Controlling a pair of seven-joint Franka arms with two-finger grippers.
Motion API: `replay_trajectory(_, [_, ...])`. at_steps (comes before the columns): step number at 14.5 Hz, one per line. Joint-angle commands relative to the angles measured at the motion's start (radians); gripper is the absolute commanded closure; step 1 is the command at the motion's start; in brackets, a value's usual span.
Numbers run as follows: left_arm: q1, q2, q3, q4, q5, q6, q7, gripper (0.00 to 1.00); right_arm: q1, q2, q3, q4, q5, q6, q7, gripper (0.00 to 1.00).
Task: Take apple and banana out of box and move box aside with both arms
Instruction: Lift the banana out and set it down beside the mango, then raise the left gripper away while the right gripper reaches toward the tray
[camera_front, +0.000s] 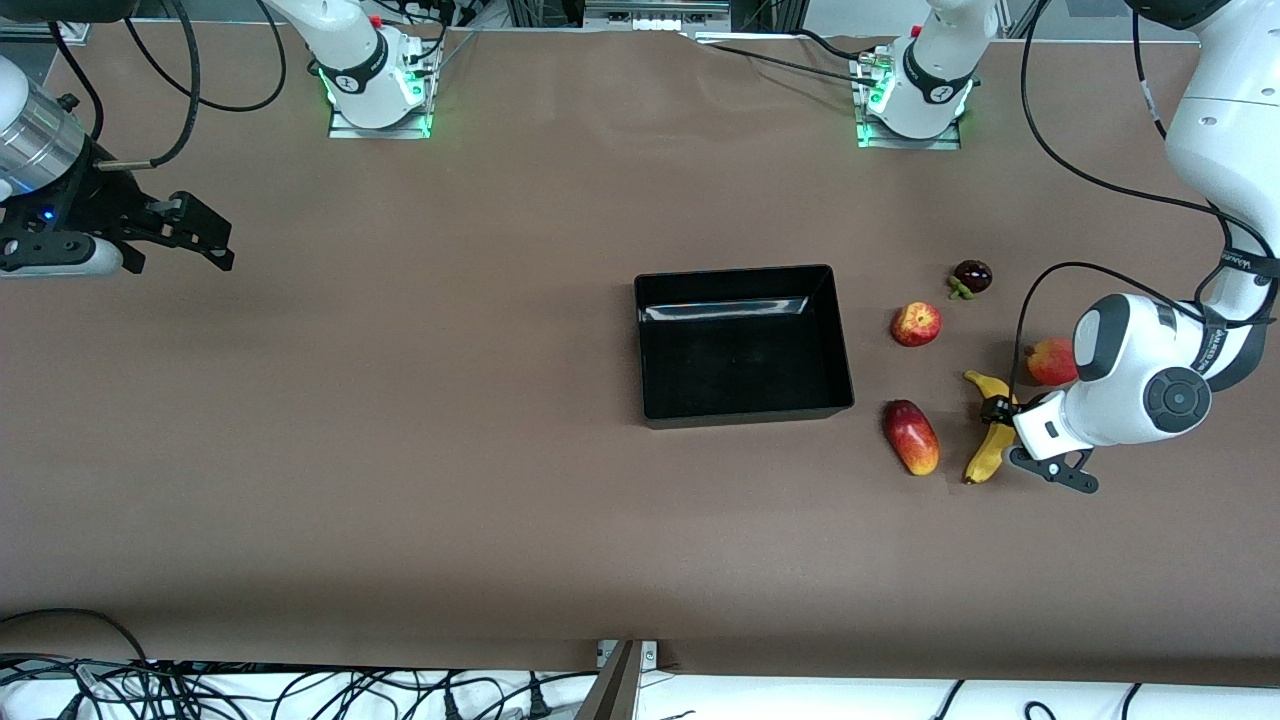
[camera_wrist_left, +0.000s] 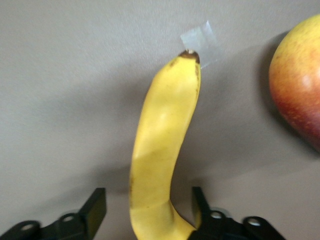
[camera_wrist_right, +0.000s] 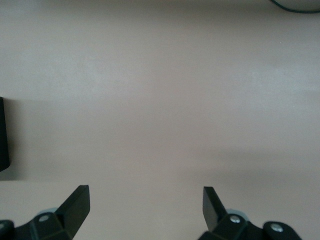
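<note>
- Front view: a wide brown bench (camera_front: 400, 450) fills the picture. Two arm bases with green lights stand along its top edge, and black cables lie past the bench's low edge.
- The black box (camera_front: 742, 343) sits near the middle of the bench, with nothing in it.
- Toward the left arm's end lie the fruits: the apple (camera_front: 916, 324), a red-yellow mango (camera_front: 911, 437) nearer the camera, a dark round fruit (camera_front: 972, 275) farther off, and a pink-red fruit (camera_front: 1050, 361) partly hidden by the arm.
- The left hand (camera_front: 1003, 430) is down at the banana (camera_front: 990, 428), which lies on the bench beside the mango.
- The right hand (camera_front: 185, 232) hangs over bare bench at the right arm's end and waits.
- Left wrist view: the banana (camera_wrist_left: 160, 145) lies between the two fingers (camera_wrist_left: 95, 207). There is a gap on one side, so the hand is fairly wide and not gripping. A bit of clear tape (camera_wrist_left: 200, 42) sits at the banana's tip. The mango (camera_wrist_left: 297, 80) is near.
- Right wrist view: the right hand (camera_wrist_right: 145, 205) is wide, holding nothing, over plain brown bench (camera_wrist_right: 160, 100).
</note>
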Motion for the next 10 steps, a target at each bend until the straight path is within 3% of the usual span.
replay_trajectory(1, [-0.010,-0.112,-0.031,-0.002,0.008,-0.063,0.007,0.00,0.004,-0.001,0.001,0.013,-0.008,-0.013,0.000,0.00])
replay_trajectory(3, [-0.010,-0.176,-0.094,0.049,0.002,-0.185,0.004,0.00,0.028,-0.001,0.001,0.013,-0.015,-0.008,-0.001,0.00])
replay_trajectory(6, [-0.013,-0.186,-0.203,0.244,-0.009,-0.469,0.000,0.00,0.038,0.003,-0.002,0.013,-0.011,-0.002,0.002,0.00])
replay_trajectory(10, [-0.069,-0.212,-0.261,0.419,-0.056,-0.773,-0.158,0.00,0.038,0.040,-0.002,0.013,-0.011,0.008,-0.004,0.00])
